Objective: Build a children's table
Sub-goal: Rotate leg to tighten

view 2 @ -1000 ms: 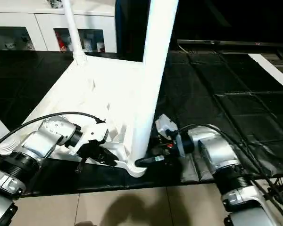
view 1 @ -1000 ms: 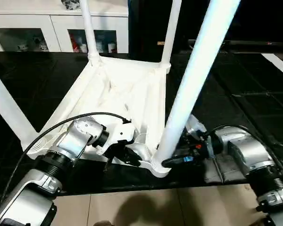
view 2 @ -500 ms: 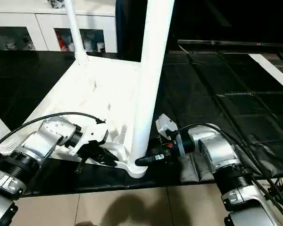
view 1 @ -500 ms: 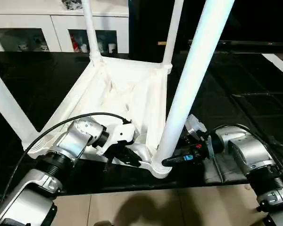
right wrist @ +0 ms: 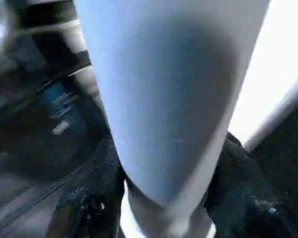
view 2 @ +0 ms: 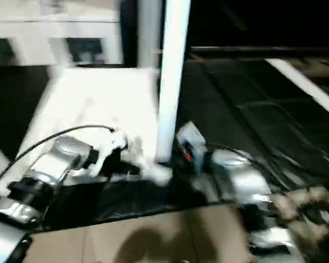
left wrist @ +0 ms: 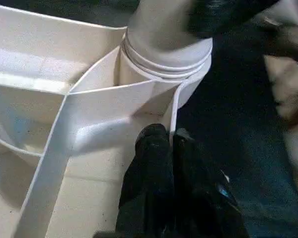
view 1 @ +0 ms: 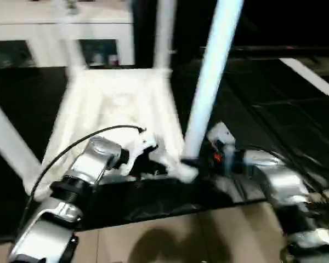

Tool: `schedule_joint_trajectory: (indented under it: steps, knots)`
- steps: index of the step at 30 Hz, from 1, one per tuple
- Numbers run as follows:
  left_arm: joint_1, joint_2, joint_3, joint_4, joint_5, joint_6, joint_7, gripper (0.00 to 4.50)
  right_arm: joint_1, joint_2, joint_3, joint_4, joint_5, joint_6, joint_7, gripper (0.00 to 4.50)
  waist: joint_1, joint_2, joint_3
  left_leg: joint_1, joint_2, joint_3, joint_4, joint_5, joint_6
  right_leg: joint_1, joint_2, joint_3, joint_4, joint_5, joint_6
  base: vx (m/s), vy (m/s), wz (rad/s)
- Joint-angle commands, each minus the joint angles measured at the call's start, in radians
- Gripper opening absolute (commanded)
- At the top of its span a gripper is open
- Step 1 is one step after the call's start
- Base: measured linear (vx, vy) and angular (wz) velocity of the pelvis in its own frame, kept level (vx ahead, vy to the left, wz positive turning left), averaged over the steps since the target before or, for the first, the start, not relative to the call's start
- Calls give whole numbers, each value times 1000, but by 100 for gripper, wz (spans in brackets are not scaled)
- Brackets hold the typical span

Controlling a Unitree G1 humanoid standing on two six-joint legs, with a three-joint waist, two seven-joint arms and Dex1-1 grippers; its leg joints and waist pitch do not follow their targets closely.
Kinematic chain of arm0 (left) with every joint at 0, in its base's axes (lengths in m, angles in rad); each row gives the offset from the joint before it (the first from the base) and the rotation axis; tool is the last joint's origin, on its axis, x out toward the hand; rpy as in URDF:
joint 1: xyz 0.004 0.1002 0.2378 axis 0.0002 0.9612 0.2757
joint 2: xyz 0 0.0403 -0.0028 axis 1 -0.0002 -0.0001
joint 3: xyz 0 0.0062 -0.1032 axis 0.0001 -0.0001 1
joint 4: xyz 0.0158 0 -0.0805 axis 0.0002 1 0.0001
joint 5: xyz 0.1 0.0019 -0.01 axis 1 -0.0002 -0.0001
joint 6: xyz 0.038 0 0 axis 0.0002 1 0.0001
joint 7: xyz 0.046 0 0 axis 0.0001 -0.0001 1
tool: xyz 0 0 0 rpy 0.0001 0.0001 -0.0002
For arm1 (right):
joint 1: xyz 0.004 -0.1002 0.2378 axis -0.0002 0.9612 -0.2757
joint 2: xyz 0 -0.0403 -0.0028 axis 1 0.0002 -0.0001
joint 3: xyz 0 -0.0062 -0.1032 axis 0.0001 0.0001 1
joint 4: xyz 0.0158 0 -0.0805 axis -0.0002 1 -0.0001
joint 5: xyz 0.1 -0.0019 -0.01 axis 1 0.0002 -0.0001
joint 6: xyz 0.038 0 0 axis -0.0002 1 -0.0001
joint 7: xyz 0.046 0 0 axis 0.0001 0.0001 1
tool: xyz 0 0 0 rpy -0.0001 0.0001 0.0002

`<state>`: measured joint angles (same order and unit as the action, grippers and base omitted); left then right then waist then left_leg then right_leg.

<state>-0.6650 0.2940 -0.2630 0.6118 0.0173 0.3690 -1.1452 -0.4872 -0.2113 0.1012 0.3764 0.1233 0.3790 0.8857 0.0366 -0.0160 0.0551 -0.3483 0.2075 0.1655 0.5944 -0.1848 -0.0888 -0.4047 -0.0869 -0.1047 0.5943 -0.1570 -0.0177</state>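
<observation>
While the near right leg [view 1: 208, 87] stood in its corner socket [left wrist: 166, 54], the right gripper [right wrist: 164, 188] was seen clasped around the leg's base, one black finger [right wrist: 97, 183] on each side of the tube. The left gripper [left wrist: 170, 144] was pinched narrowly on the thin rim wall of the overturned tabletop [view 1: 115, 104], just beside that same socket, so that the frame was steadied while the leg was worked.

The step in hand was judged to be the seating of this leg. It would be done well if the tube were kept in line with the socket, neither tilted nor levered sideways, and pressed or turned home until the ringed collar met the socket's lip all round. The rim was best kept held throughout, since the light plastic could otherwise slide or twist under the load.

The children's table lay upside down, ribbed underside upward, with two further legs [view 1: 164, 33] rising at the far corners and another [view 1: 8, 142] slanting at the near left. It rested on a black-covered work table that stood on a pale tiled floor [view 1: 170, 241]. A white glass-door cabinet [view 1: 49, 33] was made out along the far wall, its contents too blurred to be told.
</observation>
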Motion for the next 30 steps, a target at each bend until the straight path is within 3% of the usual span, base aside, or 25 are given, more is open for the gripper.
schedule_joint_trajectory:
  steps: [1, 5, 6, 7, 8, 10, 11, 14, 17, 20, 23, 25, 27, 28, 30]
  knots:
    - [-60, -105, 37, -45, -55, 18, 91, 0, -45, 128, 46, 90, 1, 44, -159, 196, 1, -4, -62, -9, 4, -10, -69, -278, -6, 51, -60, 27, -108, -601, -58, 0, 0, 0]
    - [-69, -146, 61, -73, -44, 65, 185, 0, -110, 210, 11, 155, -31, 21, -326, 196, -21, 3, -65, -17, 7, -18, -72, -277, 2, 58, -63, 18, -107, -545, -75, 0, 0, 0]
    - [-70, -152, 63, -81, -43, 74, 198, 0, -120, 218, 17, 158, -43, 18, -341, 196, -23, 0, -70, -11, 11, -16, -73, -254, 15, 57, -60, 25, -99, -446, -110, 0, 0, 0]
    - [-70, -152, 63, -81, -43, 74, 198, 0, -120, 218, 17, 158, -43, 18, -341, 196, -24, 0, -71, -13, 12, -14, -73, -240, 21, 58, -60, 28, -94, -410, -125, 0, 0, 0]
    - [-71, -156, 65, -85, -43, 78, 206, 0, -123, 223, 22, 156, -47, 20, -332, 196, -24, -5, -72, -14, 13, -12, -73, -226, 29, 59, -59, 30, -90, -378, -138, 0, 0, 0]
    - [-68, -157, 65, -96, -44, 84, 216, 0, -121, 229, 21, 146, -47, 15, -313, 196, -17, -2, -74, -12, 15, -7, -69, -171, 52, 60, -60, 35, -79, -290, -180, 0, 0, 0]
    - [-60, -147, 57, -104, -34, 78, 217, 0, -116, 230, 5, 142, -32, 9, -300, 230, -13, -3, -77, -11, 16, -4, -68, -148, 60, 62, -61, 38, -73, -247, -198, 0, 0, 0]
    - [-46, -138, 54, -112, -29, 70, 214, 0, -112, 225, -6, 145, -23, -1, -299, 266, -7, -2, -81, -16, 16, -3, -67, -90, 77, 70, -63, 40, -62, -177, -217, 0, 0, 0]
    - [-32, -122, 44, -118, -22, 59, 196, 0, -96, 208, -8, 134, -20, -16, -287, 299, 2, -3, -85, -16, 17, -1, -62, -39, 95, 69, -61, 42, -48, -84, -245, 0, 0, 0]
    - [-23, -94, 31, -116, -14, 41, 165, 0, -70, 174, -15, 109, -8, -28, -245, 321, 8, -1, -79, -13, 17, 3, -65, -82, 101, 65, -60, 43, -57, -126, -240, 0, 0, 0]
    - [-21, -67, 25, -109, -16, 11, 125, 0, -48, 126, -28, 78, 21, -14, -165, 354, 15, 2, -75, -5, 20, 3, -68, -140, 76, 61, -60, 44, -66, -205, -217, 0, 0, 0]
    - [-23, -58, 22, -106, -19, -2, 106, 0, -41, 99, -27, 65, 34, -12, -117, 358, 17, 2, -75, -6, 21, 3, -69, -146, 69, 61, -60, 44, -64, -206, -216, 0, 0, 0]
    - [-26, -44, 14, -98, -19, -21, 77, 0, -32, 56, -20, 48, 51, -8, -40, 391, 23, 3, -76, -4, 20, 5, -67, -144, 72, 61, -59, 45, -66, -207, -210, 0, 0, 0]
    - [-26, -25, -5, -91, -18, -49, 26, 0, -20, -4, -6, 27, 59, -14, 55, 401, 30, 1, -76, 0, 21, 6, -67, -147, 72, 60, -59, 45, -66, -202, -214, 0, 0, 0]
    - [-25, -17, -12, -88, -18, -65, 3, 0, -17, -27, -1, 22, 61, -17, 90, 418, 36, 1, -77, -4, 21, 6, -66, -139, 78, 61, -59, 45, -63, -193, -215, 0, 0, 0]
